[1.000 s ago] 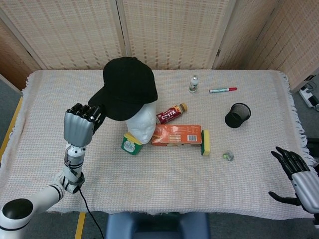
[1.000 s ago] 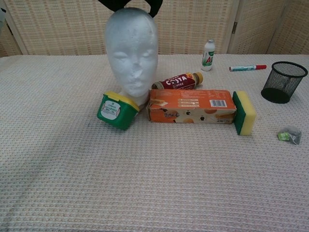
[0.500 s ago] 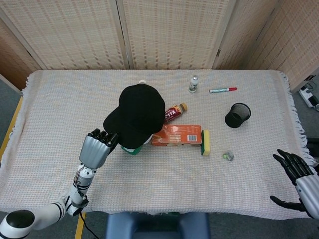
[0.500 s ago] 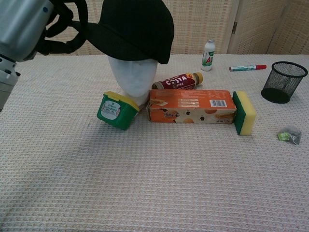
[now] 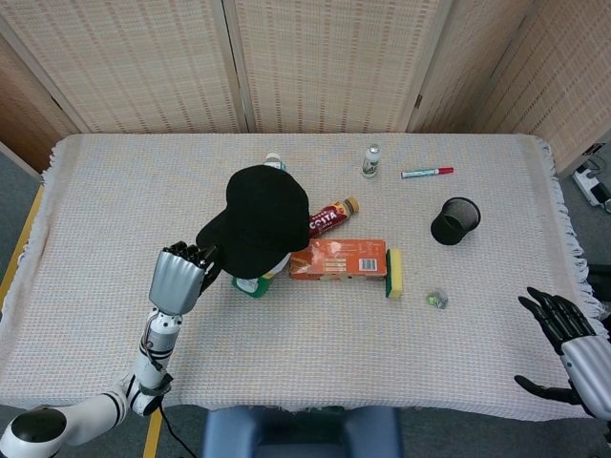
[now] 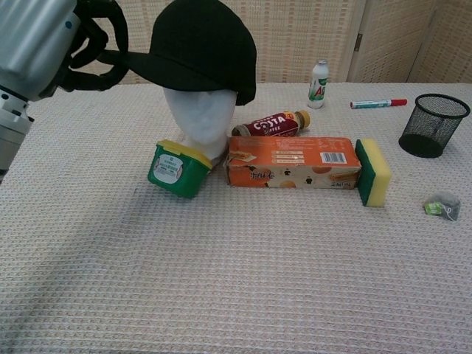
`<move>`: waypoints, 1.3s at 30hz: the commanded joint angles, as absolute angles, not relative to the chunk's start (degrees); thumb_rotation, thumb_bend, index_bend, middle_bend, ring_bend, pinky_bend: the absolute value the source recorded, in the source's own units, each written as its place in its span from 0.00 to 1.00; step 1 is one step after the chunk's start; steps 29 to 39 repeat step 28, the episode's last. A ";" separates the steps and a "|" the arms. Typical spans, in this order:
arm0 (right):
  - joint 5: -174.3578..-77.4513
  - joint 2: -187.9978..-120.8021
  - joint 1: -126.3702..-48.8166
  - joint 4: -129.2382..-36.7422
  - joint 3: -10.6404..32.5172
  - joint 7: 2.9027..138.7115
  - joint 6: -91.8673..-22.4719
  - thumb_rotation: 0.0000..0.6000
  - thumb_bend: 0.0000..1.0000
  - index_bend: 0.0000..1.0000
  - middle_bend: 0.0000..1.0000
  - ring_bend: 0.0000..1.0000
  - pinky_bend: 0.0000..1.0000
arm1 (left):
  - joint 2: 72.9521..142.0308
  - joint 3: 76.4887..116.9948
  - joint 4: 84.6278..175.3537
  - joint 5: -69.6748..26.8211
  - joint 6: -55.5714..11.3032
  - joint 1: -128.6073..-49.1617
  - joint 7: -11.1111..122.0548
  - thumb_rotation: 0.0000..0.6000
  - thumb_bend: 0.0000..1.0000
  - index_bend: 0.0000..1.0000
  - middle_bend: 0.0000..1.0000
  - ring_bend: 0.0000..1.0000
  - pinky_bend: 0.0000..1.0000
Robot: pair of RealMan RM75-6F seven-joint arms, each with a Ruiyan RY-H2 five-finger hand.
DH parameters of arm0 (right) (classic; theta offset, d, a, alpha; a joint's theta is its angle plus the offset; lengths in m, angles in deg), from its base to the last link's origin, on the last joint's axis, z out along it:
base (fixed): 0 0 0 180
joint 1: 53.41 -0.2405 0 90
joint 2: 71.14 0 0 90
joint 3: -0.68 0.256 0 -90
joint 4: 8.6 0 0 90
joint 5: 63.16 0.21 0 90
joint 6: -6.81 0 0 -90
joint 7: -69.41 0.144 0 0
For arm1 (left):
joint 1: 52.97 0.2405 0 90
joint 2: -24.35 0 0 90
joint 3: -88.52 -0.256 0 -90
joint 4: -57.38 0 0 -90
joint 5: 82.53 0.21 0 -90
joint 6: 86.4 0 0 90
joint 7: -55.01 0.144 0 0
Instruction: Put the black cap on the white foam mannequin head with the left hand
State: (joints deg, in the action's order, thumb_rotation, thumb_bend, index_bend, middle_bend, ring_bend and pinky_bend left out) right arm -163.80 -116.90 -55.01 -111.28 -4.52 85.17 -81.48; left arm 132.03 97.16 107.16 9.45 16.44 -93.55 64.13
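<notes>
The black cap [image 5: 260, 221] [image 6: 198, 46] sits on top of the white foam mannequin head [image 6: 197, 124], covering its crown and brow; from above the cap hides the mannequin head almost fully. My left hand [image 5: 179, 277] [image 6: 46, 46] is at the cap's brim on the left side, its dark fingers curled around the brim edge. My right hand [image 5: 571, 351] hovers off the table's near right corner, fingers spread, holding nothing.
Around the mannequin: a green tub with yellow lid [image 6: 175, 167], an orange carton [image 6: 293, 162], a yellow-green sponge [image 6: 372, 172], a Costa bottle [image 6: 271, 124]. Farther back are a small white bottle [image 6: 318, 84], a red marker [image 6: 378, 103] and a black mesh cup [image 6: 432, 124].
My left hand brought the cap down from above the mannequin onto its head, then shifted slightly left and back, now loosening its grip on the brim. The right hand barely moved.
</notes>
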 commanded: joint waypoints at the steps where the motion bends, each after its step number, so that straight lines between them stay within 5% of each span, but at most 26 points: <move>1: -163.78 -116.96 -55.02 -111.35 -4.48 85.10 -81.46 1.00 0.05 0.00 0.00 0.00 0.00 | 130.50 96.25 111.23 10.36 16.73 -92.09 64.45 1.00 0.26 0.27 1.00 1.00 1.00; 5: -163.80 -116.98 -54.97 -111.43 -4.48 85.06 -81.53 1.00 0.05 0.00 0.00 0.00 0.00 | 127.34 94.97 118.87 11.30 16.68 -90.01 66.87 1.00 0.16 0.08 1.00 1.00 1.00; 11: -164.34 -116.93 -54.76 -111.51 -4.71 84.87 -81.78 1.00 0.05 0.00 0.00 0.00 0.00 | 122.13 92.43 128.30 10.64 16.63 -85.47 68.66 1.00 0.09 0.01 1.00 0.98 1.00; 15: -164.36 -117.06 -54.50 -111.52 -4.74 84.31 -82.08 1.00 0.05 0.00 0.00 0.00 0.00 | 115.02 89.45 136.60 7.15 15.30 -79.82 68.67 1.00 0.08 0.03 0.85 0.80 0.98; 17: -163.80 -117.28 -54.57 -111.58 -4.61 83.88 -81.65 1.00 0.05 0.00 0.00 0.00 0.00 | 111.10 87.62 139.52 4.39 14.14 -76.55 67.08 1.00 0.08 0.08 0.66 0.60 0.86; 19: -162.96 -117.54 -54.92 -111.58 -4.40 83.94 -80.77 1.00 0.05 0.00 0.00 0.00 0.00 | 107.93 86.21 140.95 2.23 13.17 -73.93 64.11 1.00 0.07 0.14 0.45 0.39 0.59; 21: -161.60 -118.03 -55.43 -111.48 -3.94 83.30 -79.52 1.00 0.05 0.00 0.00 0.00 0.00 | 104.47 84.24 141.77 0.63 11.67 -71.27 59.91 1.00 0.07 0.18 0.32 0.25 0.37; 25: -158.40 -120.10 -56.17 -110.93 -2.50 80.88 -77.88 1.00 0.05 0.00 0.00 0.00 0.00 | 99.63 81.63 141.82 -1.12 10.20 -67.14 56.87 1.00 0.07 0.19 0.16 0.06 0.15; 39: -155.81 -122.24 -56.43 -110.59 -1.29 77.89 -77.18 1.00 0.05 0.00 0.00 0.00 0.00 | 97.77 80.37 141.26 -1.83 9.14 -64.52 56.24 1.00 0.07 0.19 0.13 0.03 0.13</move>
